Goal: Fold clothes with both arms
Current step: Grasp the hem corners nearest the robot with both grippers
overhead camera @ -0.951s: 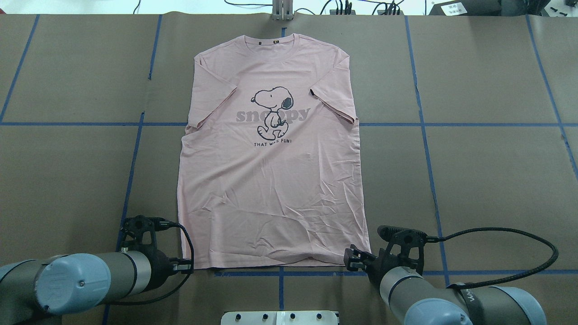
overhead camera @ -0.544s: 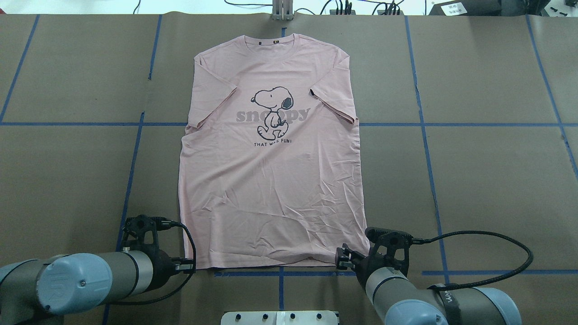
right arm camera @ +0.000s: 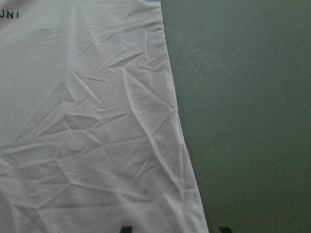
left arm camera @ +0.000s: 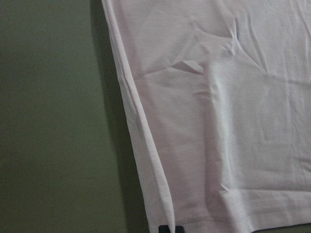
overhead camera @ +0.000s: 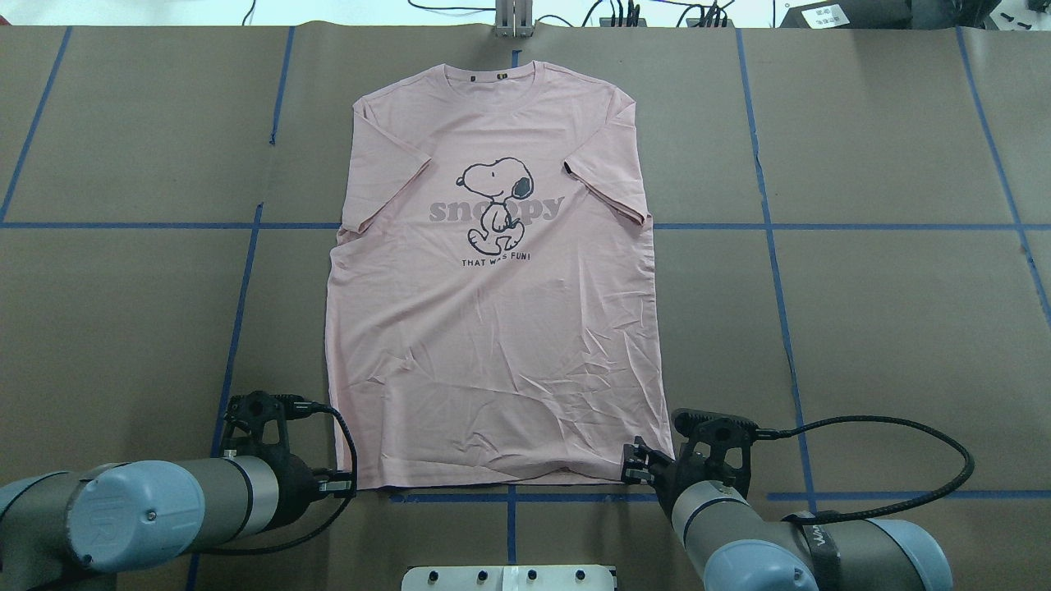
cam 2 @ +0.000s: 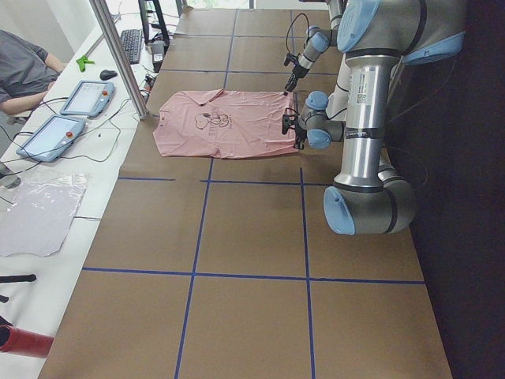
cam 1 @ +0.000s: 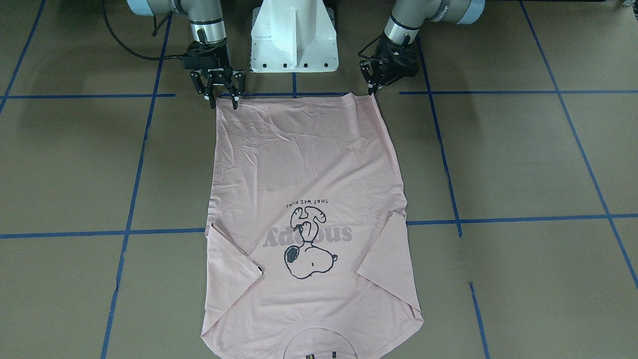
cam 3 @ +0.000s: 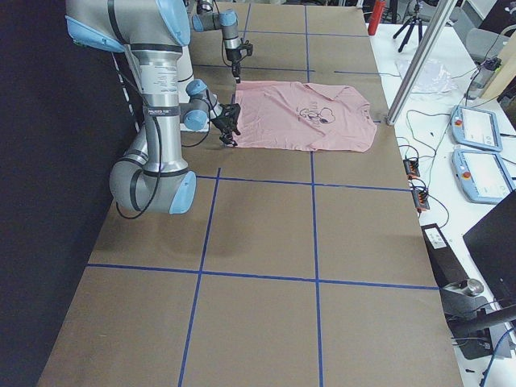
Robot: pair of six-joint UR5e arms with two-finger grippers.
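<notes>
At the near left, the left claw (overhead camera: pixel 343 486) sits low on the brown table (overhead camera: pixel 887 328), drawn narrow and pinched on one hem corner of the pale pink T-shirt (overhead camera: pixel 493 345). The shirt lies flat and print-up in the middle of the table, with its collar (overhead camera: pixel 502 75) toward the far edge and its creased hem nearest the robot. At the other hem corner, the right claw (overhead camera: pixel 631 465) stands wide, straddling the cloth's edge without gripping it.
</notes>
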